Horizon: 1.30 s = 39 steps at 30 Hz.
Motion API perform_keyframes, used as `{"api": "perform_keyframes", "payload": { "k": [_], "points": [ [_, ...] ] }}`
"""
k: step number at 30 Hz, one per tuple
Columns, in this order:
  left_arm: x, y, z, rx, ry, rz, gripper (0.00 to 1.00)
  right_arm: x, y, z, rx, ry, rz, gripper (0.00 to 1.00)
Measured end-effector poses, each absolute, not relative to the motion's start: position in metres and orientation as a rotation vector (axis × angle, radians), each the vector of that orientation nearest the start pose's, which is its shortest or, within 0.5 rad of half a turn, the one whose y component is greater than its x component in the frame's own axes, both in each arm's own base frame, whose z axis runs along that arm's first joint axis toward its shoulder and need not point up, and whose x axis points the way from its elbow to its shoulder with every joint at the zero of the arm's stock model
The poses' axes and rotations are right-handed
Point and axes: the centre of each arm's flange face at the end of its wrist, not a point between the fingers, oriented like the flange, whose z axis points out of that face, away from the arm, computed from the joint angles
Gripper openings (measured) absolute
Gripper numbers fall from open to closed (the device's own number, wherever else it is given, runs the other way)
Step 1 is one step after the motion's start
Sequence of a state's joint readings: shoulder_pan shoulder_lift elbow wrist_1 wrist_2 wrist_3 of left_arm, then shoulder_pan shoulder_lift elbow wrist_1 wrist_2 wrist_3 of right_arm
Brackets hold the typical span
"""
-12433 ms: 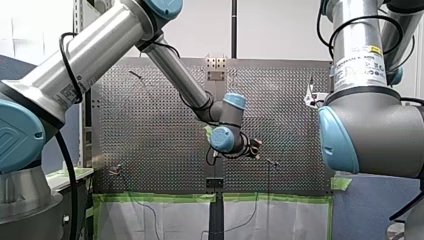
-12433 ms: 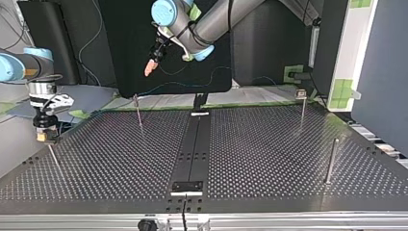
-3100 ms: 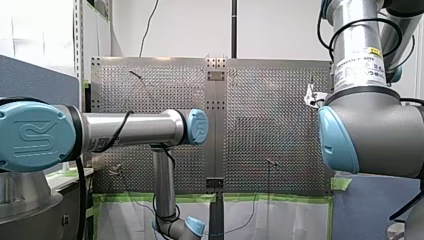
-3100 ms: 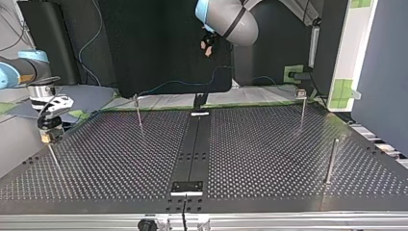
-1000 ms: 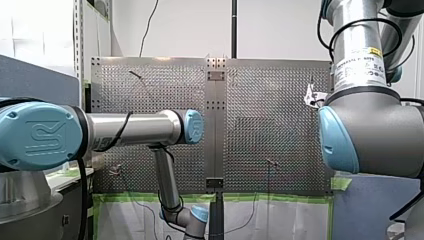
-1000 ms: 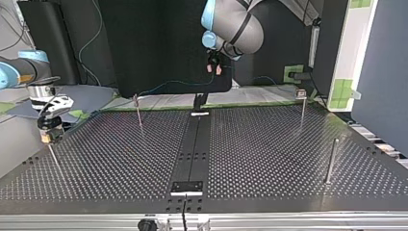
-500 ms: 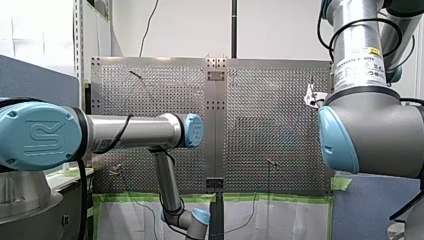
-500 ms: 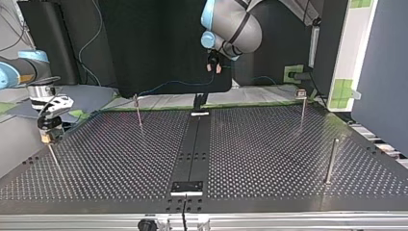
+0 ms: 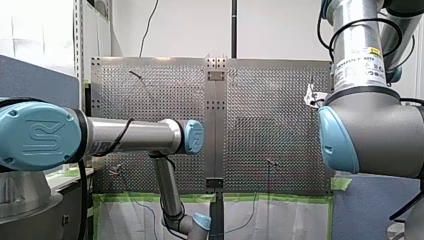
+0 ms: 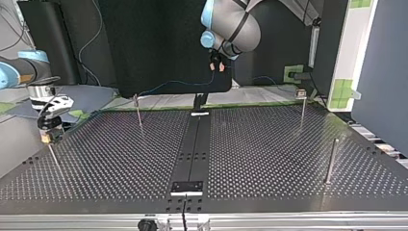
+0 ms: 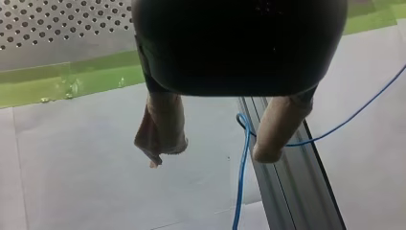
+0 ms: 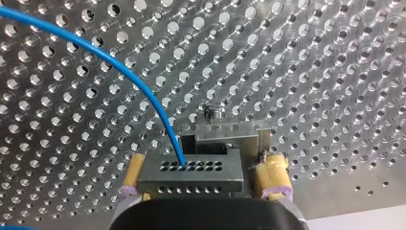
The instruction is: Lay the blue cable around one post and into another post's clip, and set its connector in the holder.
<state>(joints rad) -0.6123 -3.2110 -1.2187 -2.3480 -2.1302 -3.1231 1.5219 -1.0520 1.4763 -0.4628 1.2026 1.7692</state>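
Quick count from the top view: two grippers, my left gripper and my right gripper. Four thin posts on the tabletop: back-left post, back-right post, near-right post, near-left post. One blue cable, one connector.

A perforated metal table had a dark strip down its middle and a silver rail along the edge nearest the top view's camera. Green tape bordered the table's lower edge in the front view. A black screen stood behind the table in the top view.
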Motion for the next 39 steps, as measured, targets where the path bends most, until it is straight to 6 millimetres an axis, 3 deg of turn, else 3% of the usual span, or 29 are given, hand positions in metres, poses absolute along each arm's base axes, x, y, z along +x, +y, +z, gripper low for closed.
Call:
{"api": "perform_keyframes", "payload": {
  "k": [17, 25, 39],
  "points": [
    [0.42, -0.404, -0.379, -1.175, 1.692, -0.799, 0.99, 0.136, -0.672, 0.274, 1.344, -1.174, 1.593, 1.0],
    [0.416, -0.402, -0.4, -1.161, 1.738, -0.742, 0.99, 0.136, -0.672, 0.274, 1.344, -1.174, 1.593, 1.0],
    [0.442, -0.401, -0.396, -1.157, 1.65, -0.699, 0.99, 0.136, -0.672, 0.274, 1.344, -1.174, 1.593, 1.0]
  ]
}}
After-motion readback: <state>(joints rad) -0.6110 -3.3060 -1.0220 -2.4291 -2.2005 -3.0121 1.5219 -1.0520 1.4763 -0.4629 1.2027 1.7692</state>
